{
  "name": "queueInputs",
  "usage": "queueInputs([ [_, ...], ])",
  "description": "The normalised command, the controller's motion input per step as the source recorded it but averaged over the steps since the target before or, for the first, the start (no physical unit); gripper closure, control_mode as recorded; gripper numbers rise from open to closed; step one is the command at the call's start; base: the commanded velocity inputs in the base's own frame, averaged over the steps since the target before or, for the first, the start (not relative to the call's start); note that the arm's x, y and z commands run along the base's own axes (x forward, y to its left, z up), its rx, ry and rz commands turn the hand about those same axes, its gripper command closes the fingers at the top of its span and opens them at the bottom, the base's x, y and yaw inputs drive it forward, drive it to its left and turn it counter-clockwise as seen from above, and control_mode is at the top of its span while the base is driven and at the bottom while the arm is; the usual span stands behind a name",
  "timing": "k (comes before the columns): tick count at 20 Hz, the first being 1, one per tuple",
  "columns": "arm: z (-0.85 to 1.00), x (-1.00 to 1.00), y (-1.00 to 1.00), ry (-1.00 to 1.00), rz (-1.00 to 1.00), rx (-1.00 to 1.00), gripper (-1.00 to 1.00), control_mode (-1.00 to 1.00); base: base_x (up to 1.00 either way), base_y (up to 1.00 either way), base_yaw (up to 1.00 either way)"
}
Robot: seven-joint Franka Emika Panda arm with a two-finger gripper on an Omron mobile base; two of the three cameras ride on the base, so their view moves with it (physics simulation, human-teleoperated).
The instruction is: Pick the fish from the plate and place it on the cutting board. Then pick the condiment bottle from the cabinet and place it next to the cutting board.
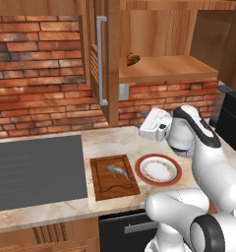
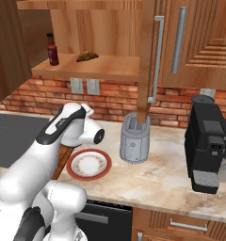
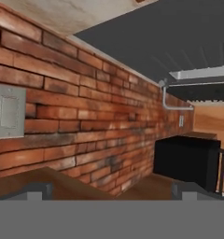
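- On the cutting board [image 1: 114,176] I see the fish [image 1: 119,172] lying flat, with the plate [image 1: 159,169] bare just to its right on the counter [image 1: 110,140].
- Up on the cabinet [image 2: 105,28] shelf stands the condiment bottle [image 2: 52,49], upright, near a small brown lump [image 2: 87,56].
- My gripper [image 3: 113,190] is spread wide and holds nothing, facing the brick wall [image 3: 76,116].
- Right of the plate stands the toaster [image 2: 134,140], then the coffee machine [image 2: 206,141].
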Motion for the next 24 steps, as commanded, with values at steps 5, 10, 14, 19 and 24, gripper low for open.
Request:
queueInputs([
  [5, 0.23, 0.0, 0.0, 0.06, 0.0, 0.01, -1.0, -1.0, 0.0, 0.0, 0.0],
  [10, 0.23, 0.0, 0.0, 0.08, 0.0, 0.04, -1.0, -1.0, 0.0, 0.0, 0.0],
  [14, 0.23, 0.0, 0.0, 0.07, 0.0, 0.07, -1.0, -1.0, 0.0, 0.0, 0.0],
  [19, 0.2, 0.0, 0.0, 0.07, 0.0, 0.07, -1.0, -1.0, 0.0, 0.0, 0.0],
  [24, 0.19, 0.0, -0.01, 0.05, 0.0, 0.08, -1.0, -1.0, 0.0, 0.0, 0.0],
])
